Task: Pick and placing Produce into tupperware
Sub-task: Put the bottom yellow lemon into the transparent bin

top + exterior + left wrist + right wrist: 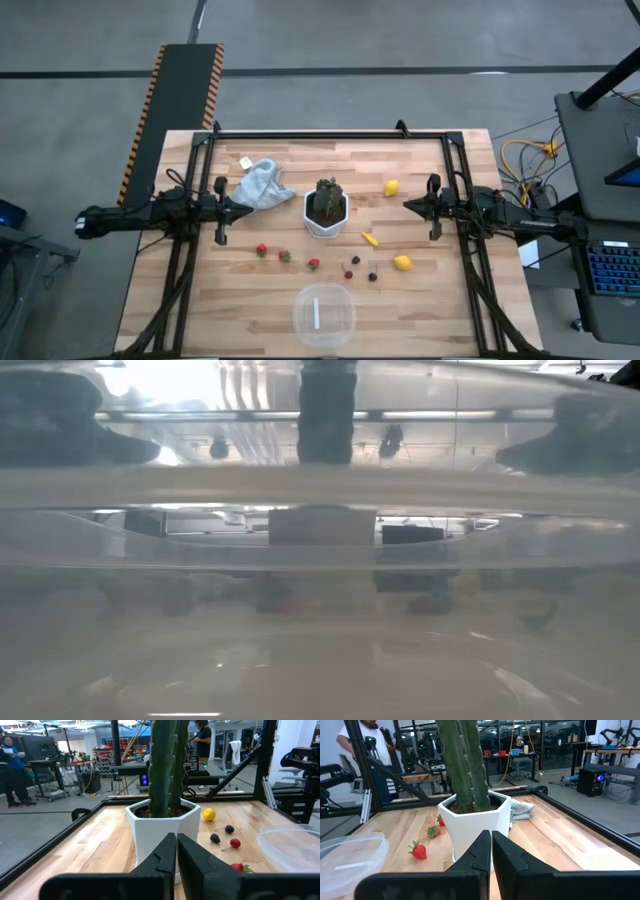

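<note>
The produce lies scattered on the wooden table: two lemons (391, 187) (402, 263), a thin yellow piece (370, 239), three strawberries (261, 250) (284, 256) (313, 264) and dark berries (372, 276) (215, 838). The clear round tupperware (323, 313) stands near the front edge, its base on the table. My left gripper (245, 207) (176, 836) is shut and level at the left of the plant pot. My right gripper (408, 205) (491, 833) is shut and level at the pot's right. Neither touches anything.
A white hexagonal pot (325, 212) with a green spiky plant stands at the table's middle between the grippers. A crumpled grey cloth (262, 183) lies left of it. A black frame (330, 135) runs along the table's edges. The low view looks through the tub's wall (320, 610). People stand in the room beyond.
</note>
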